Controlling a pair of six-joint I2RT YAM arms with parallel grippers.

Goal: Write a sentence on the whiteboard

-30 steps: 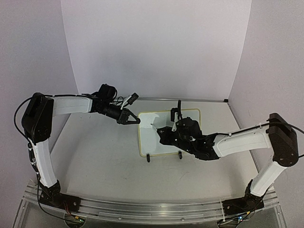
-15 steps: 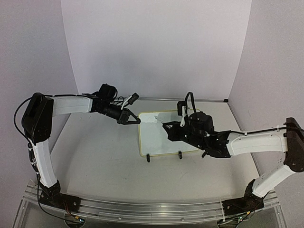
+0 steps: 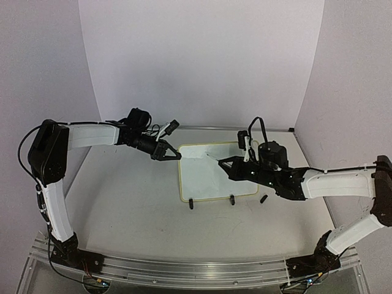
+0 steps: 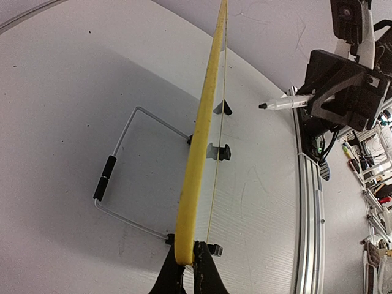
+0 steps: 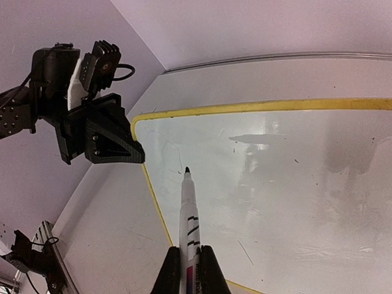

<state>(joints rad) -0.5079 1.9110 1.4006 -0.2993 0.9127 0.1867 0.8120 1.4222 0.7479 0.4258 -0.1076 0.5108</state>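
Observation:
The whiteboard (image 3: 211, 177) stands tilted on the table, yellow-rimmed, on two black clip feet (image 3: 191, 204). My left gripper (image 3: 176, 154) is shut on its upper left corner; in the left wrist view the jaws (image 4: 188, 250) pinch the yellow rim (image 4: 199, 147) edge-on. My right gripper (image 5: 190, 250) is shut on a white marker (image 5: 188, 214), uncapped, tip pointing at the board's upper left. From the left wrist, the marker (image 4: 285, 103) hangs a little off the board's face. No sentence shows; only a faint thin stroke (image 5: 173, 150) lies near the tip.
A small black cap (image 3: 264, 199) lies on the table right of the board. A wire stand (image 4: 131, 177) props the board from behind. White walls close the back and sides; a metal rail (image 3: 184, 269) runs along the near edge.
My right arm has drawn back to the right, taking the marker tip from the board's upper left toward its upper middle. The black cap has come into view. The left arm has not moved.

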